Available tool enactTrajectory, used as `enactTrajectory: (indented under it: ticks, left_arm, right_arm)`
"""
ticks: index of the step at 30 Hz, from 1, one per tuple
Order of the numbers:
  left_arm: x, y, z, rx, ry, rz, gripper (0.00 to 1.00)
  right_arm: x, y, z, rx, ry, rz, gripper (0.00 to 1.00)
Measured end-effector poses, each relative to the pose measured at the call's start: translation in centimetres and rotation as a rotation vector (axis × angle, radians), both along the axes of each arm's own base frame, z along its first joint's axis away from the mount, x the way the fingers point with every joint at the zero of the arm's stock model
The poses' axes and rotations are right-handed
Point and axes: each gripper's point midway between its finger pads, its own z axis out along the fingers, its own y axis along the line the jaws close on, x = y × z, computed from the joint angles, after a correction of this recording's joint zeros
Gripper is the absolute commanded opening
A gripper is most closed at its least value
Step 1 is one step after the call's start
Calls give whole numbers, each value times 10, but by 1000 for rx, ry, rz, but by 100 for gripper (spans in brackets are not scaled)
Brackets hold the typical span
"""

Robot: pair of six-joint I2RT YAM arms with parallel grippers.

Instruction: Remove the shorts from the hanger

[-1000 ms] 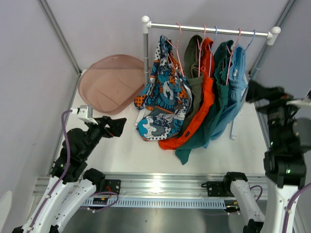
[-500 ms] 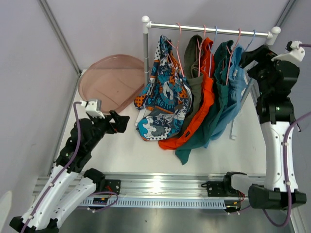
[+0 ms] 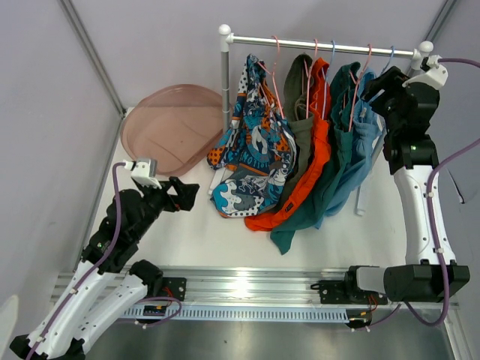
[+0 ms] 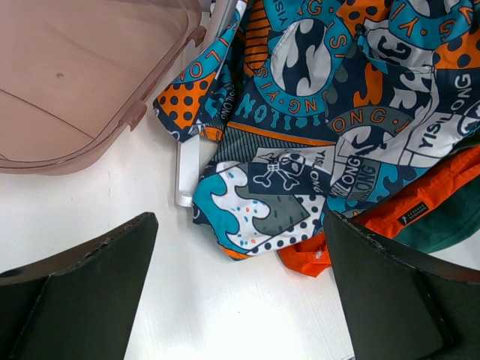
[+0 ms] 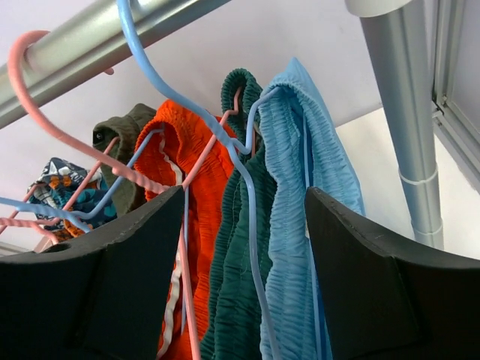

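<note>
The shorts (image 3: 315, 142) were found hung on the rail (image 3: 322, 43), hems trailing on the table (image 3: 210, 225). The right gripper (image 5: 246, 217), jaws spread wide, was levelled at the light blue shorts (image 5: 304, 187) — the blue hanger's wire should be pinched. The left gripper (image 4: 238, 225), likewise wide, was aimed at the printed shorts (image 4: 337, 112). Against one second earlier, the right gripper had been lowered to rail height; the left was little moved.

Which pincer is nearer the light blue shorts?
Right. The right pincer is high, just beside the light blue shorts; the left pincer is low, to the left of the printed shorts.
</note>
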Motion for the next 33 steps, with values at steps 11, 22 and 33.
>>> enactTrajectory:
  ticks: [11, 22, 33]
  left_arm:
    - [0, 2, -1, 5, 4, 11, 99]
    - [6, -3, -18, 57, 60, -5, 99]
    - [8, -34, 23, 50, 25, -166, 99]
  right_arm:
    - [13, -3, -21, -32, 50, -8, 45]
    - [15, -7, -28, -57, 52, 36, 0]
    - [-16, 10, 0, -57, 27, 119, 0]
